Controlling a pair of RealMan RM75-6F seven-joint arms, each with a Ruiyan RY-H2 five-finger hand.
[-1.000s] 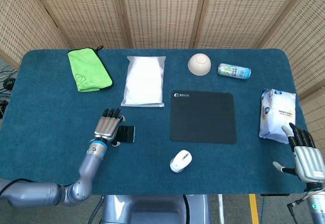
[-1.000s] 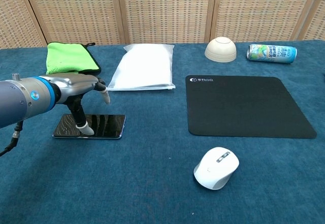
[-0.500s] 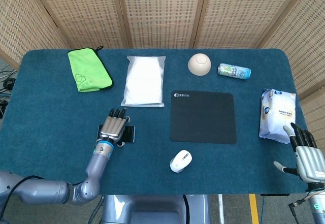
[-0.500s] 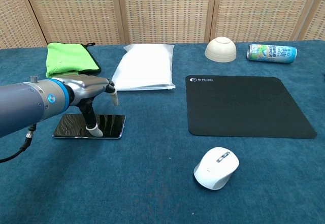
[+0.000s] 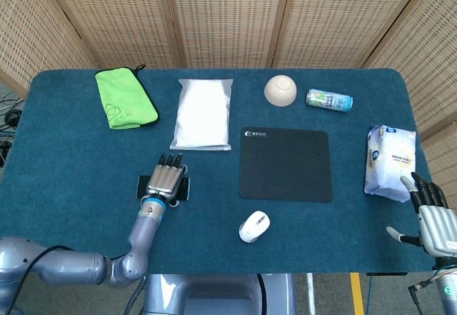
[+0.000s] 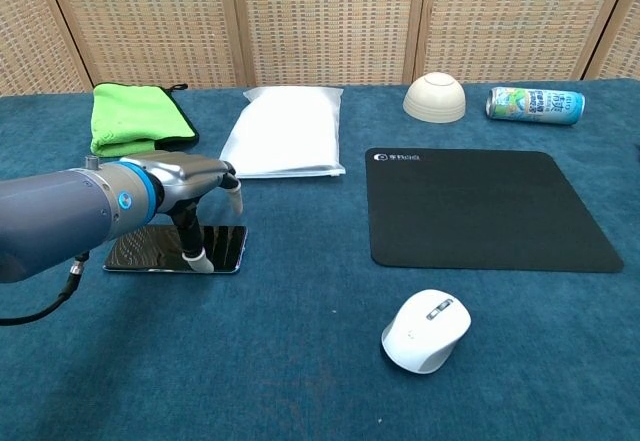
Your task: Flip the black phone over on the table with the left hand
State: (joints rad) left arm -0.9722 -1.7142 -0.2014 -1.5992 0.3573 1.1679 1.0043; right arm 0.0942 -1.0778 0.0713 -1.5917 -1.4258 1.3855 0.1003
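Observation:
The black phone (image 6: 140,249) lies flat on the blue table, screen up and glossy, at the front left. In the head view only its two ends show, the left one (image 5: 141,186) beside my left hand (image 5: 166,179). That hand hovers over the phone's right half with its fingers stretched forward. In the chest view my left hand (image 6: 195,176) points its thumb tip (image 6: 200,260) down onto the phone's surface near the right end. It grips nothing. My right hand (image 5: 433,218) hovers over the table's front right corner, fingers apart and empty.
A green cloth (image 5: 125,99) and a white bag (image 5: 203,113) lie behind the phone. To its right are a black mouse pad (image 5: 285,163) and a white mouse (image 5: 254,226). A bowl (image 5: 280,90), a can (image 5: 329,100) and a tissue pack (image 5: 389,159) stand further right.
My left hand has slid rightward over the phone, from its left part to its right end. The phone lies where it was. The right hand has barely moved.

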